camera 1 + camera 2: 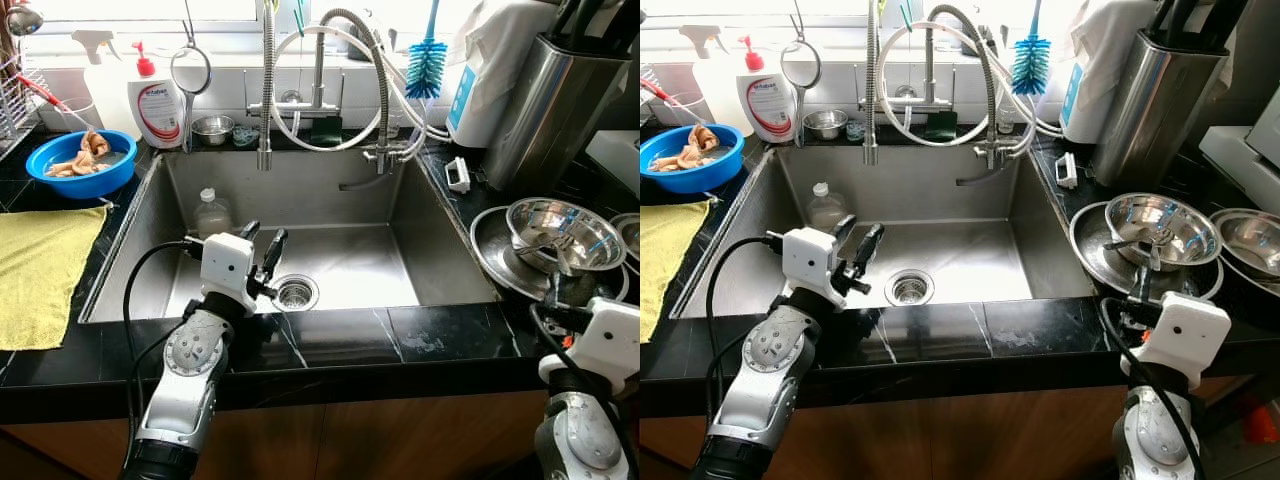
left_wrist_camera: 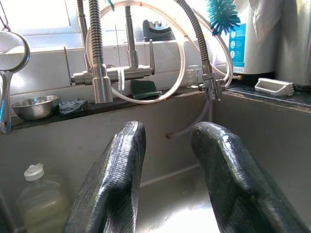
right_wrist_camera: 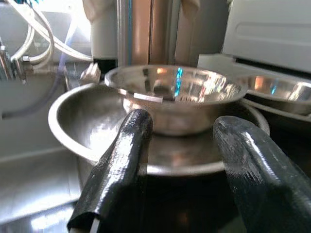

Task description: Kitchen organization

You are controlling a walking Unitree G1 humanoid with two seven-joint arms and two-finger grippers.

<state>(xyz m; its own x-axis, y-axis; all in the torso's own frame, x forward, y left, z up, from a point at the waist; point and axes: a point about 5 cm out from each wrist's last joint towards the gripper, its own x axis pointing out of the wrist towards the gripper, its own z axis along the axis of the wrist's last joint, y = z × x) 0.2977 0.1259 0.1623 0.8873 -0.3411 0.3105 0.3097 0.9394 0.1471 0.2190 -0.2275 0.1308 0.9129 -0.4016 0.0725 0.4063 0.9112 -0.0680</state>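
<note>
Fingers of our left gripper (image 1: 262,246) stand parted and empty above the sink (image 1: 420,225), a plastic bottle (image 1: 212,212) just beyond them to their left. Our right gripper (image 3: 182,127), also spread and holding nothing, faces the steel bowl (image 1: 1162,228) nested in a wider basin (image 3: 73,114) directly ahead.

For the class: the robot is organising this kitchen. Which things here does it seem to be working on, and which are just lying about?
In hand:
- open left gripper over the steel sink
- open right gripper facing the stacked steel bowls

Lying about:
- clear plastic bottle in the sink
- yellow cloth
- blue bowl
- blue bottle brush
</note>
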